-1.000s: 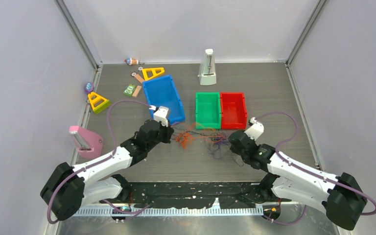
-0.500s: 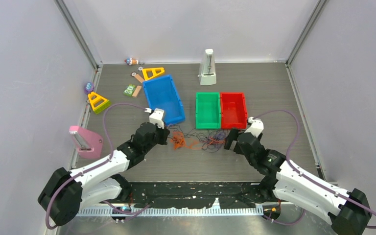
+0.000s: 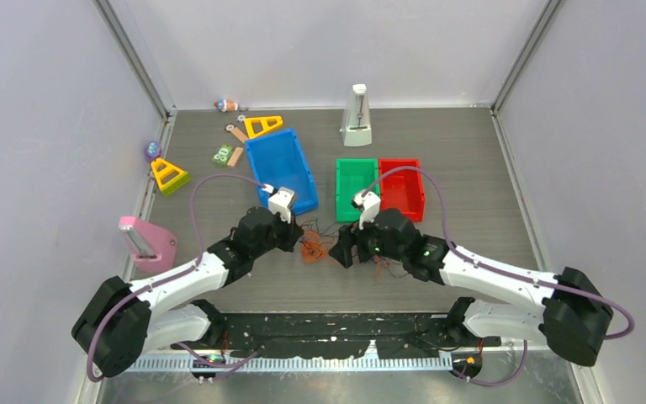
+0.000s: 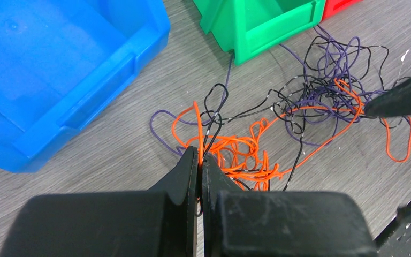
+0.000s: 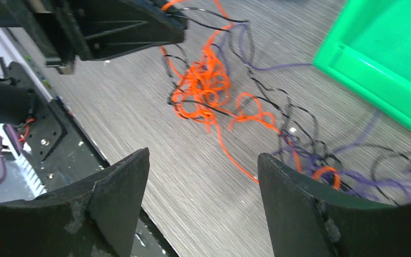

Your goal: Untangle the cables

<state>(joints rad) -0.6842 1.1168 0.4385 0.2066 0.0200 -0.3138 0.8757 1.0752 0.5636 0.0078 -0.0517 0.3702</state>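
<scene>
The cables (image 3: pixel 312 247) lie as one tangle in front of the green bin. In the left wrist view an orange clump (image 4: pixel 239 156) sits near my fingers, and a purple and black clump (image 4: pixel 325 88) lies further right. My left gripper (image 3: pixel 296 238) is shut (image 4: pixel 199 153) on orange and black strands at the tangle's left end. My right gripper (image 3: pixel 342 253) hangs open (image 5: pixel 203 156) low over the table, close to the left one. Nothing sits between its fingers. The orange clump (image 5: pixel 203 85) lies just beyond them, and purple loops (image 5: pixel 356 174) are off to their right.
A blue bin (image 3: pixel 282 168), a green bin (image 3: pixel 357 190) and a red bin (image 3: pixel 401 190) stand just behind the tangle. Further back are a white metronome (image 3: pixel 357 116) and small toys (image 3: pixel 169 175). A pink block (image 3: pixel 145 240) sits at the left. The table's black front edge (image 5: pixel 48 128) is close by.
My right gripper opened and swung left across the tangle, ending close to the left gripper. The left gripper stayed shut on its strands, shifting only slightly.
</scene>
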